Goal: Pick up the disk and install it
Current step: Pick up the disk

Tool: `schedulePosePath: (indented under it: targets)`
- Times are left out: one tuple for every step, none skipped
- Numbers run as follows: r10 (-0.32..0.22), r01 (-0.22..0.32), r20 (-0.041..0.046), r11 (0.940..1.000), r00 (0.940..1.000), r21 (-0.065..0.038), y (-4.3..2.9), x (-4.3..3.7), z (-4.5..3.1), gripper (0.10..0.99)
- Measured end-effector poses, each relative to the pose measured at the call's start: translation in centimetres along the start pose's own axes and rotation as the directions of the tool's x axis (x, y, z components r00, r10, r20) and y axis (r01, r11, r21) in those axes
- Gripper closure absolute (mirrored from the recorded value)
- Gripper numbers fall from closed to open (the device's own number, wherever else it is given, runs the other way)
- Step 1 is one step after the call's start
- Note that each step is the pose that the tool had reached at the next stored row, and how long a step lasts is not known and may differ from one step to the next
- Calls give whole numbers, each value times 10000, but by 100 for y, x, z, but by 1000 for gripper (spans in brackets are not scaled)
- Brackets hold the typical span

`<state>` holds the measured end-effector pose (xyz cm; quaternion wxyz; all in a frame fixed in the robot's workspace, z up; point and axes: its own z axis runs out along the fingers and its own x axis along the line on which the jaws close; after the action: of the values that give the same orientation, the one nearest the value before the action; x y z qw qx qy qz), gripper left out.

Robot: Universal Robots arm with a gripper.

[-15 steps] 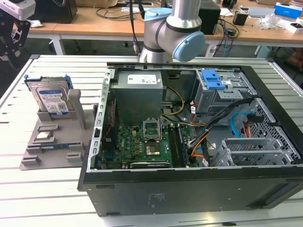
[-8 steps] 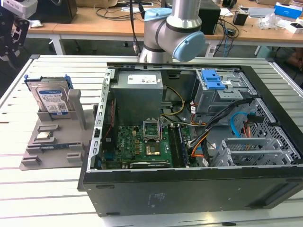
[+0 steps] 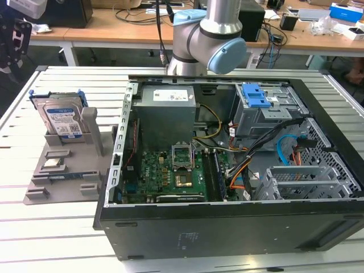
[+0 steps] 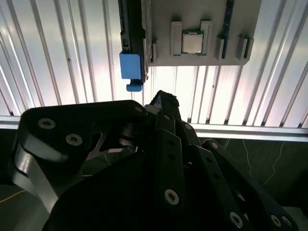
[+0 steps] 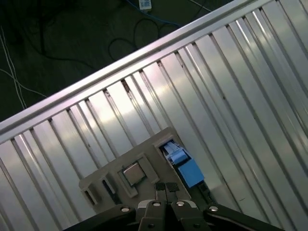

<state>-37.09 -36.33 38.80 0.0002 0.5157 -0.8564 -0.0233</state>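
Exterior view evenly and brightly lit; second wrist view shows strong glare on the ribbed metal table (image 4: 202,91) (gripper (image 4: 162,103) underexposed, nearly black).

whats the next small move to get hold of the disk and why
Probably lower the gripper toward the disk. The disk stands on edge in the grey holder beside the open computer case, with nothing gripping it. Both wrist views look down on it from well above. The fingers are shut and empty, so they would need opening before arrival.
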Motion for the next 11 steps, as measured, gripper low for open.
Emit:
schedulePosePath:
  targets:
    - [-166,166,-7,9999,9999,-4,0,0,0,980]
    - [-280,280,-11,9996,9996,-7,0,0,0,980]
    - [-377,377,-15,9993,9993,-9,0,0,0,980]
    - [-562,561,-22,9984,9984,-14,0,0,0,980]
    - [-720,720,-28,9974,9974,-18,0,0,0,980]
    - [-806,806,-31,9967,9967,-21,0,0,0,980]
    - [-898,898,-35,9960,9959,-23,0,0,0,980]
    - [-988,988,-39,9951,9951,-26,0,0,0,980]
    - [-1123,1123,-44,9937,9937,-30,0,0,0,980]
    - [-1256,1255,-49,9921,9921,-33,0,0,0,980]
    - [-1353,1353,-52,9908,9908,-36,0,0,0,980]
